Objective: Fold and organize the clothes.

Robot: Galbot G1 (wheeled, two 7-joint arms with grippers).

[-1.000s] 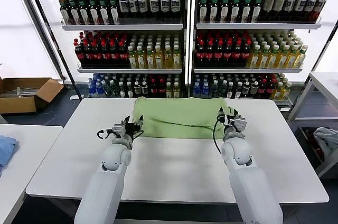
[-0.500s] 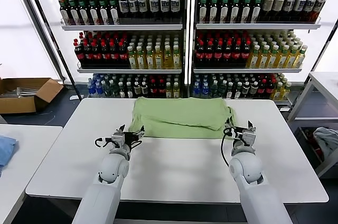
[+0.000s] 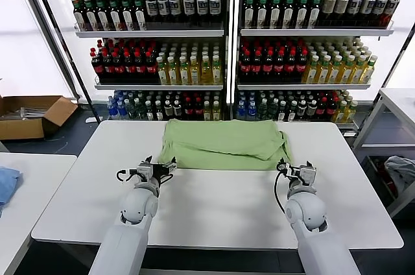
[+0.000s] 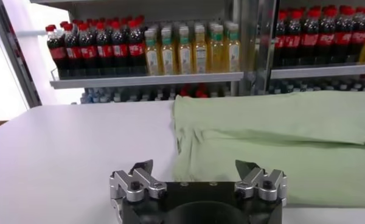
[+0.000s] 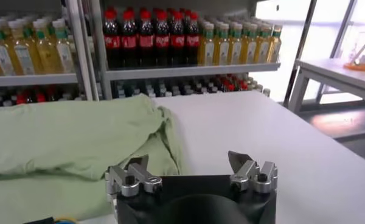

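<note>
Head view: a folded light green shirt lies flat at the far middle of the white table (image 3: 220,203). Left gripper (image 3: 154,168) sits just off the shirt's near left corner, right gripper (image 3: 297,172) just off its near right corner; both have fingers spread, grasping nothing, clear of the cloth

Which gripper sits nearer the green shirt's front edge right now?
The left gripper, open beside the green shirt's near-left corner. The right gripper, also open, sits off its near-right corner above bare table.
</note>
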